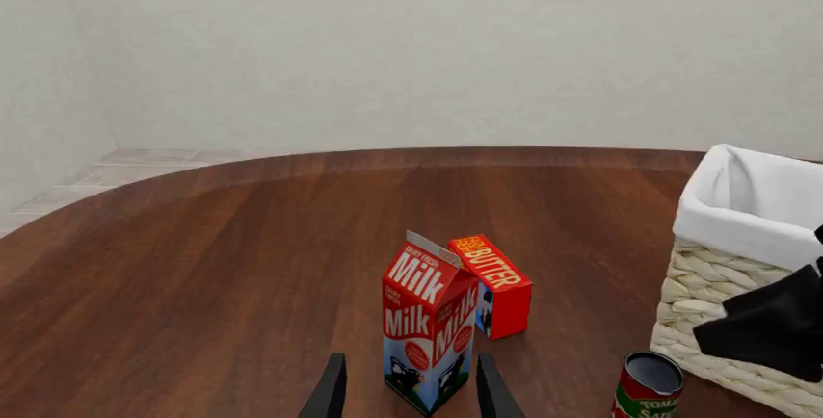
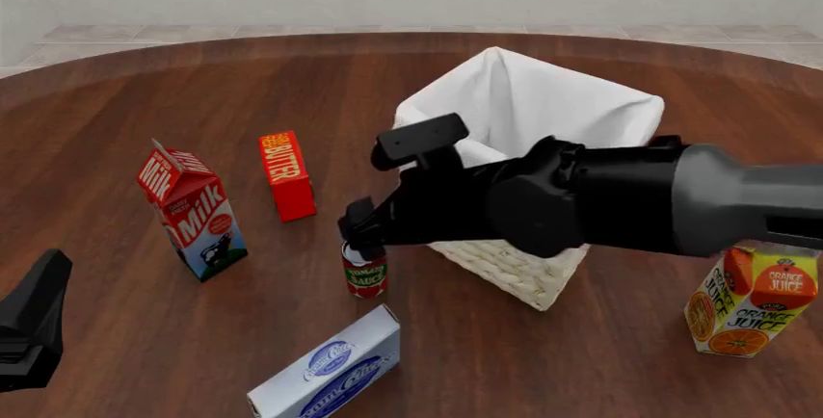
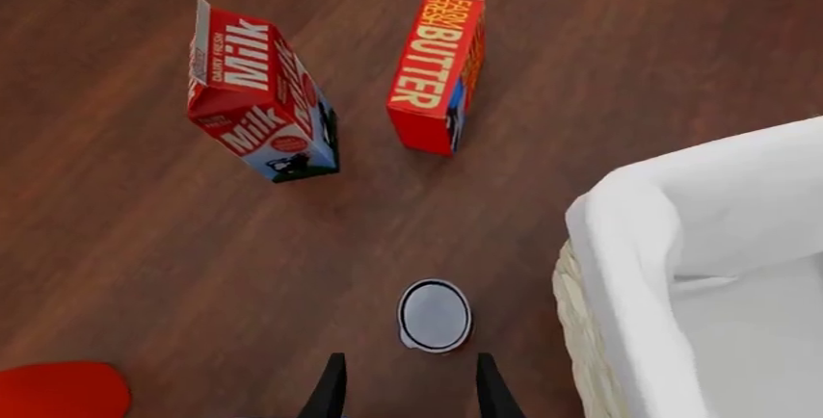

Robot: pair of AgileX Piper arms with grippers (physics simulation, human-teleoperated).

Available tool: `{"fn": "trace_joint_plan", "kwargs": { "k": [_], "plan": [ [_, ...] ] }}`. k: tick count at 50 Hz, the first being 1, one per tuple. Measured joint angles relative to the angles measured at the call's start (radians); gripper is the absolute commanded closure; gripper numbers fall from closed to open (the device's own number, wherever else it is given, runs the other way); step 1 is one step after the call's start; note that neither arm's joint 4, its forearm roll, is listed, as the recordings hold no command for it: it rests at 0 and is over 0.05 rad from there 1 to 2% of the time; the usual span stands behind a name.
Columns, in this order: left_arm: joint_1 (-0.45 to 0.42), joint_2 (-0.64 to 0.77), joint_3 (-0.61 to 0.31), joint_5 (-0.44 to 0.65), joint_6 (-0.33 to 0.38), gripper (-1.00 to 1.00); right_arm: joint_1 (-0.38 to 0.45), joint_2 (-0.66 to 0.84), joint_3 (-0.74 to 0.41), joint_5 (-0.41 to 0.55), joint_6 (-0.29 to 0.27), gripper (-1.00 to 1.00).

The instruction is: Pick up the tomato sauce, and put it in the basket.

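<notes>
Beside the basket (image 2: 541, 278), the tomato sauce (image 2: 365, 276), upright.

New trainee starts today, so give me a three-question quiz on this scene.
1. True or false: the right claw is shut on the tomato sauce.
2. What stands nearest the butter box? A) milk carton B) orange juice carton C) basket
3. Fill in: the tomato sauce stands on the ____, beside the basket.

Key: 1 false, it hovers open above; 2 A; 3 table.
</notes>
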Motion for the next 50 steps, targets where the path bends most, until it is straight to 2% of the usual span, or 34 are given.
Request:
{"fn": "trace_joint_plan", "kwargs": {
  "k": [50],
  "plan": [
    [0.0, 0.0, 0.0, 0.0, 0.0, -1.0, -0.006, 0.171, -0.055, -0.03, 0.031, -1.0]
  ]
}}
